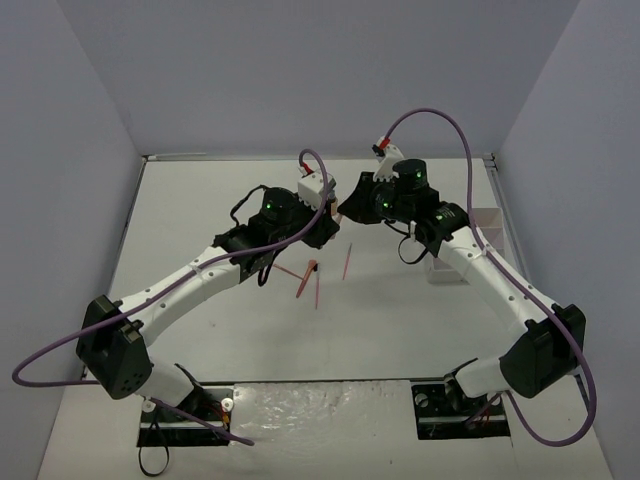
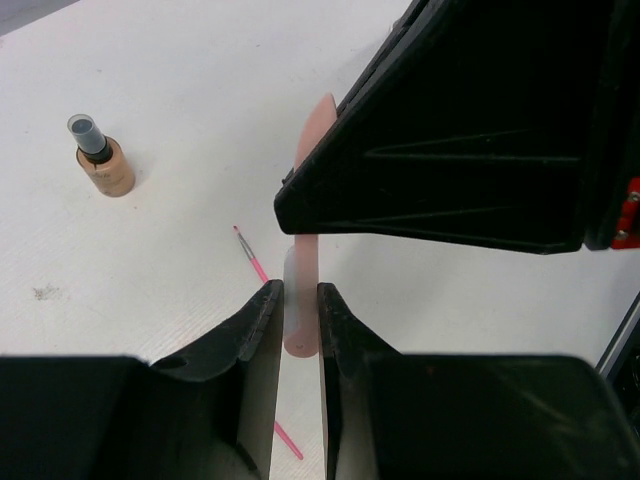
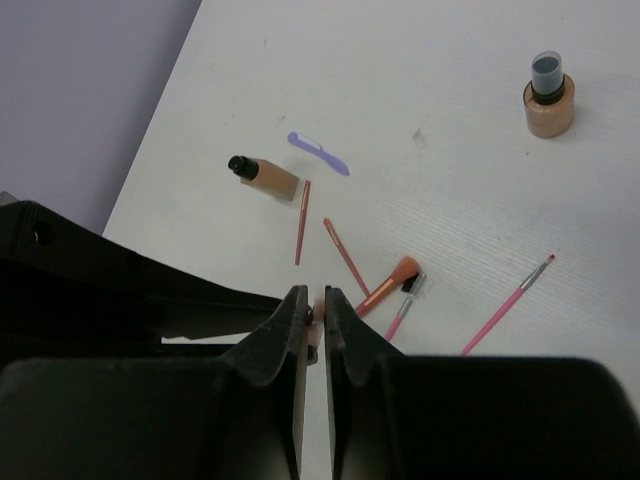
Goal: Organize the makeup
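Gripping tapered pale peach stick [image 2: 301,322]: left pincer [image 2: 298,292], right pincer [image 3: 314,300], both clamped narrow.

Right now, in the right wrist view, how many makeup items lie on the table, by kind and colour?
Tan bottles: 2
Red sticks: 2
Pink sticks: 2
Lilac stick: 1
Orange brush: 1
Total: 8

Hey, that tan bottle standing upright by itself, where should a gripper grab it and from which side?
Probably grip the tan bottle around its round body, just below the dark cap, coming straight down from above. It stands upright with nothing close around it, so the jaws can drop either side; the body looks wider and steadier than the narrow cap.
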